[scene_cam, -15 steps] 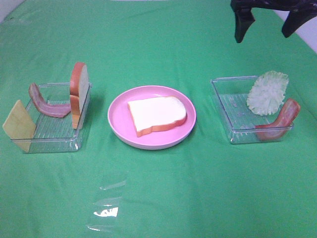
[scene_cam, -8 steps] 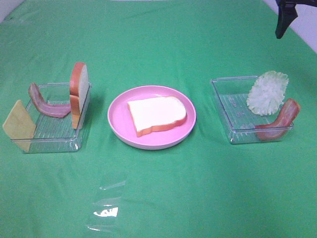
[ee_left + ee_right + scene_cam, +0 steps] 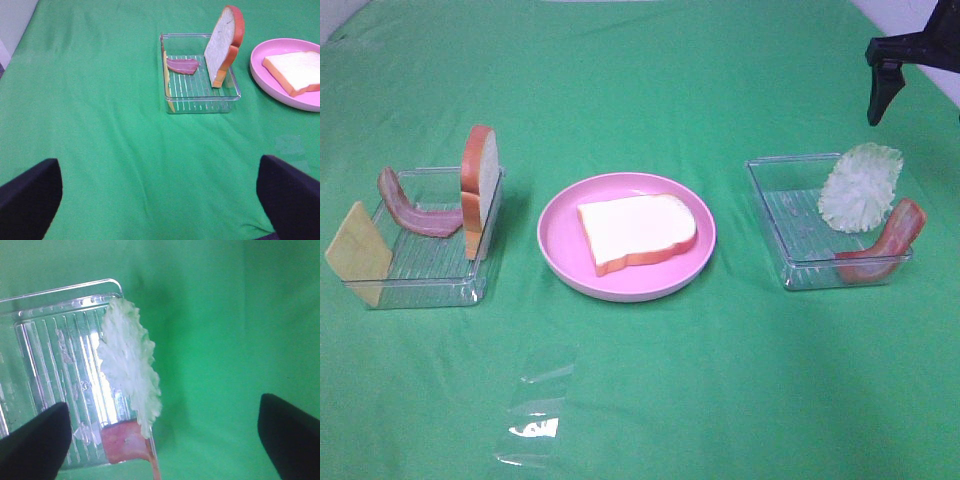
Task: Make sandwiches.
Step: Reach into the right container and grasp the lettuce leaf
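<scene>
A white bread slice [image 3: 638, 232] lies flat on the pink plate [image 3: 560, 240]. The left tray [image 3: 430, 285] holds a yellow cheese square [image 3: 358, 252], a bacon strip [image 3: 412, 210] and an upright bread slice [image 3: 480, 190]. Lettuce [image 3: 860, 187] and a second bacon strip [image 3: 885, 245] lean in the right tray [image 3: 790, 215]. Only one dark finger [image 3: 880, 85] of my right arm shows, high behind that tray. In the right wrist view my right gripper [image 3: 162, 437] is open above the lettuce [image 3: 131, 365]. My left gripper [image 3: 160, 200] is open, well back from the left tray [image 3: 200, 102].
A clear plastic film [image 3: 535, 410] lies on the green cloth near the front. The cloth's far right edge meets a pale surface behind the right arm. In the left wrist view the plate [image 3: 260, 75] sits beside the tray.
My right gripper has swung from the top middle-right toward the right edge and come down a little, behind the right tray. The food pieces have not moved.
</scene>
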{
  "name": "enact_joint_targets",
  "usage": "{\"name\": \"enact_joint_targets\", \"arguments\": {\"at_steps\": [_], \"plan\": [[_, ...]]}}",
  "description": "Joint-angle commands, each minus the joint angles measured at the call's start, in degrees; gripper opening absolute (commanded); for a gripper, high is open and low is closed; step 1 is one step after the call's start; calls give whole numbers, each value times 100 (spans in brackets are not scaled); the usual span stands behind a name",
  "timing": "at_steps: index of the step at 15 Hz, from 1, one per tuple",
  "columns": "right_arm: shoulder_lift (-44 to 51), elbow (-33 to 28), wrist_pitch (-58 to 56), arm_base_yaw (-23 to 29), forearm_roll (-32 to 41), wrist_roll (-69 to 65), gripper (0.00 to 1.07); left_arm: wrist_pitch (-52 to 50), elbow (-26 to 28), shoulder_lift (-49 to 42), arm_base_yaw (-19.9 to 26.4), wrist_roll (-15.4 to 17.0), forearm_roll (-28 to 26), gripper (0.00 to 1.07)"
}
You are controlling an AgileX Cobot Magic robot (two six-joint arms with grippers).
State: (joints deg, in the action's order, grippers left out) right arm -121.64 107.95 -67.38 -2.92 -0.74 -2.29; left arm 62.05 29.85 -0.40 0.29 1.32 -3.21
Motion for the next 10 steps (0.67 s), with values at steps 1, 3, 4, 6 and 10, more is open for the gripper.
{"name": "enact_joint_targets", "arguments": {"at_steps": [1,3,4,6,10], "plan": [[-344,17,183,-11,309,143,97,-23,-23,-23,11,0,-11,98],[-556,17,246,-11,533,229,97,-23,-23,-23,11,0,-11,98],[-670,17,304,-11,579,281,97,-23,-23,-23,11,0,-11,98],[-871,17,390,-11,584,309,95,-23,-23,-23,11,0,-11,98],[-877,17,458,-11,584,338,70,-23,-23,-23,11,0,-11,98]]}}
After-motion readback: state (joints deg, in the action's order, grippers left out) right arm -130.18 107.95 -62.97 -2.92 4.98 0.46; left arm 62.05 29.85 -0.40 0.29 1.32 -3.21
